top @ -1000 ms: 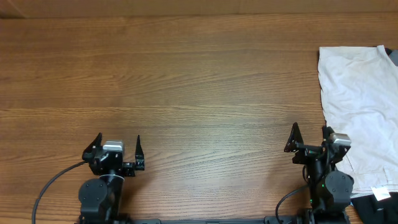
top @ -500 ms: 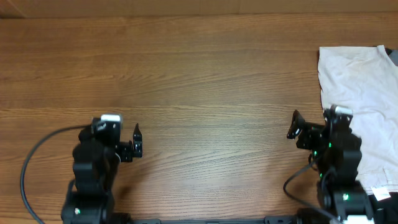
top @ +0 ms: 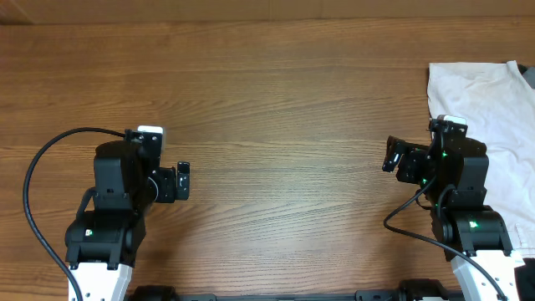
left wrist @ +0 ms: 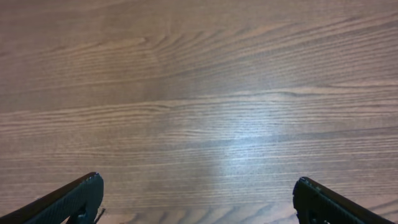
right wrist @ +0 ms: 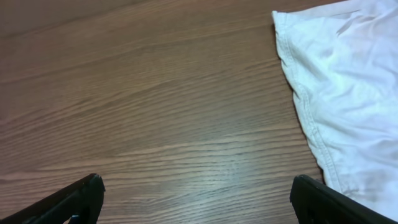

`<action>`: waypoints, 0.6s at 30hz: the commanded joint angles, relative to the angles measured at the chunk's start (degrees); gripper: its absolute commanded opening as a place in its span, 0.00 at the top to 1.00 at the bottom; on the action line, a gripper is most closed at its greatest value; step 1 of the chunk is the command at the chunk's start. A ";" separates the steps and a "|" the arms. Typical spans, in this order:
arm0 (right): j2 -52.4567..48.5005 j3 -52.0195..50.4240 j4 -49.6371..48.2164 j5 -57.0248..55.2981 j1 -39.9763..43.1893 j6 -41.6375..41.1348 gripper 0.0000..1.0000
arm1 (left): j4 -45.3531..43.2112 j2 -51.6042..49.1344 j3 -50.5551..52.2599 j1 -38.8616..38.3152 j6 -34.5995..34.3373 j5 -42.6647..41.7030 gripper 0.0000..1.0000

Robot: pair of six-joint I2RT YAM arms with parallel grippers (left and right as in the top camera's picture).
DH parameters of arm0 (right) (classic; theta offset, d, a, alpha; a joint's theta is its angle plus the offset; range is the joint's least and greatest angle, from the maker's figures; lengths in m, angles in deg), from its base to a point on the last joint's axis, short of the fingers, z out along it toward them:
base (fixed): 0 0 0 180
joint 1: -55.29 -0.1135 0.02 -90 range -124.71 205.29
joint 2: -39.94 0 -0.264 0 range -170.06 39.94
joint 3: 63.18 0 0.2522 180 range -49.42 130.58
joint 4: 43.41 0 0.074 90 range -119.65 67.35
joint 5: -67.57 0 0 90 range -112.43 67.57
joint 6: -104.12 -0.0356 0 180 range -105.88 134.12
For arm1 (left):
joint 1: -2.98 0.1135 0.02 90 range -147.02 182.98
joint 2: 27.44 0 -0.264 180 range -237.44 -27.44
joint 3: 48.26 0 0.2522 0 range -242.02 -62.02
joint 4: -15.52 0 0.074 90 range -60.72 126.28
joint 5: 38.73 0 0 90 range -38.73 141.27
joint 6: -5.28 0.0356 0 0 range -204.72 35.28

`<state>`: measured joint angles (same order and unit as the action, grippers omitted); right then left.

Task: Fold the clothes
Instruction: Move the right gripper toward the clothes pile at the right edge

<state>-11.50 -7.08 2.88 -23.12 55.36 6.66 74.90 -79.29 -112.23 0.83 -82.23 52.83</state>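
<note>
The clothes, a pair of pale cream shorts (top: pixel 483 100), lie flat and lightly creased at the table's right edge; in the right wrist view their hemmed left edge (right wrist: pixel 348 81) fills the upper right. My right gripper (top: pixel 418 157) hovers just left of that edge, open, with nothing between its fingers (right wrist: pixel 196 186). My left gripper (top: pixel 157 179) hangs over bare wood on the left side, far from the shorts. It is open and empty in the left wrist view too (left wrist: pixel 198 186). The shorts' right part runs out of frame.
The wooden table (top: pixel 276 92) stretches between the two arms. A sliver of grey garment (top: pixel 528 73) shows at the right edge beside the shorts. A black cable (top: pixel 38 180) loops left of the left arm.
Both arms have risen slightly and edged forward over the table. Both grippers stayed open.
</note>
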 commanded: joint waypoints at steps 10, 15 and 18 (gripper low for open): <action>-0.02 1.77 1.31 -7.54 1.29 -0.02 0.00 | 0.63 -0.15 -1.64 0.35 -1.66 -0.15 0.00; -0.50 1.77 3.41 -9.79 4.57 -1.62 0.00 | 0.81 -0.20 -1.64 0.35 -2.19 -0.11 0.00; -1.99 1.77 4.28 -10.43 7.02 -1.73 0.00 | 0.66 -0.22 -1.64 0.35 -4.44 -0.09 0.00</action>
<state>-12.29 -6.99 6.97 -31.05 60.30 5.78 75.62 -79.36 -112.25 0.83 -83.70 52.83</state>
